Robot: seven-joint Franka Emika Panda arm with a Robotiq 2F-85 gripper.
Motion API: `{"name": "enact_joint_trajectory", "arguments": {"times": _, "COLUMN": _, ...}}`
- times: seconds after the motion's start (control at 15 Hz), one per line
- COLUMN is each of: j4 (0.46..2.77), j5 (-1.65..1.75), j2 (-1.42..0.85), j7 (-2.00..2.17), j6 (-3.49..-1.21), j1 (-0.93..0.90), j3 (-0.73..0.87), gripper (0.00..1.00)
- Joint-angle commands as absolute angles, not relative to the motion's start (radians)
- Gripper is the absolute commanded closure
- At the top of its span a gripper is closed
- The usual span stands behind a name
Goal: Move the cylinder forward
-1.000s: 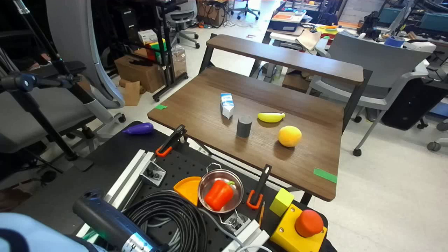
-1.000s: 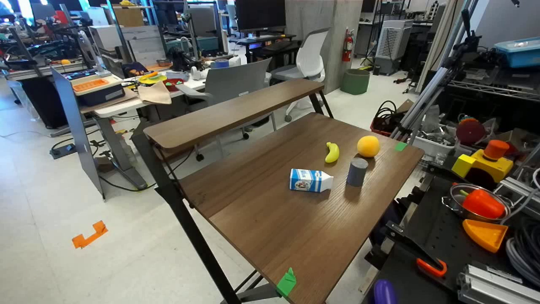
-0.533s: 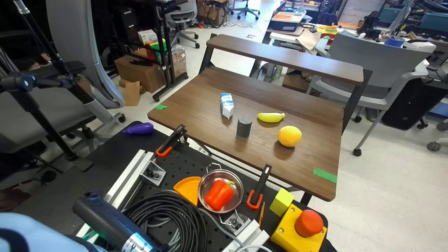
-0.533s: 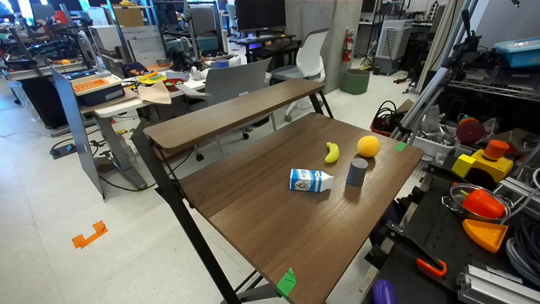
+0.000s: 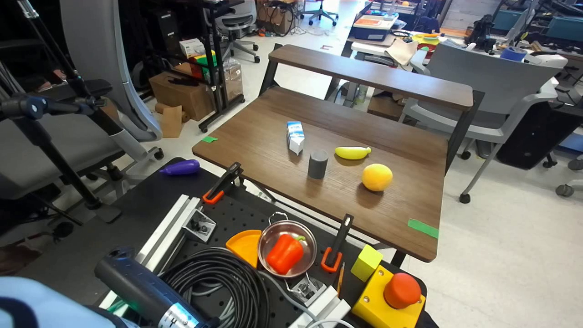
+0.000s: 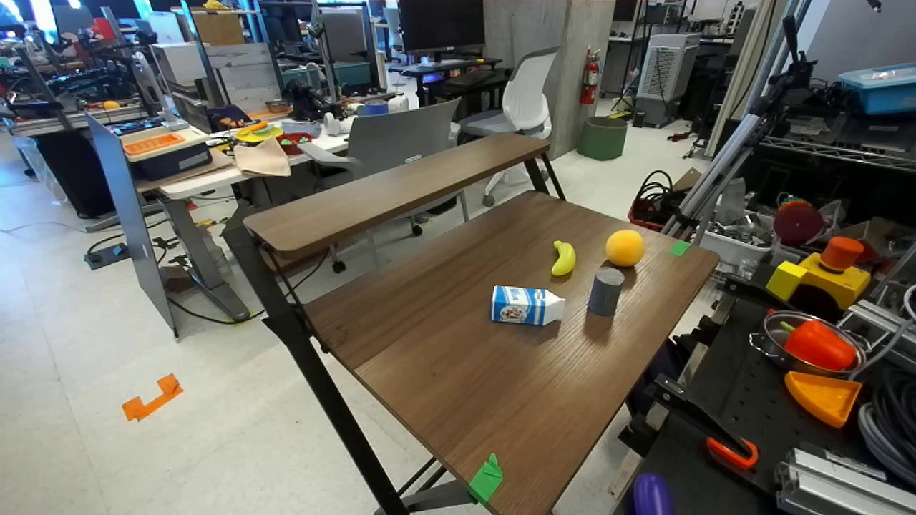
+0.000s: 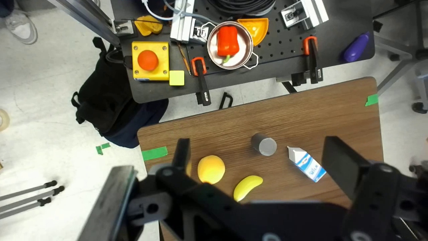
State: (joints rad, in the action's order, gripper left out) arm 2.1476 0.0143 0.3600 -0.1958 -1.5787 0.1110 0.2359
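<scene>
Standing apart, cylinder (image 5: pixel 317 165), near table edge (image 5: pixel 298 198)

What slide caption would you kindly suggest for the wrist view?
Open gripper above a table with an upright grey cylinder, a yellow-orange ball, a banana and a milk carton on its side.
</scene>
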Motion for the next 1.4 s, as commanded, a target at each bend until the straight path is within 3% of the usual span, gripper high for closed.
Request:
{"name": "enact_joint_trajectory", "arguments": {"times": 0.0, "j4": 2.205, "j5": -0.032, "j2": 0.363, "j7": -0.193, "j6": -1.664, "j1": 0.122, "j3": 0.231, "gripper": 0.00}}
{"name": "enact_joint_trajectory", "arguments": {"times": 0.67, "j4": 2.381, "j5": -0.062, "j2": 0.329, "j7": -0.154, "j6": -1.919, "j1": 0.109, "j3": 0.191, "gripper": 0.00}}
{"name": "enact_joint_trajectory", "arguments": {"times": 1.33, "j4": 2.422, "j5": -0.111, "j2": 0.131, "j7": -0.086, "j6": -2.220, "j1": 0.066, "j3": 0.114, "gripper": 0.00}}
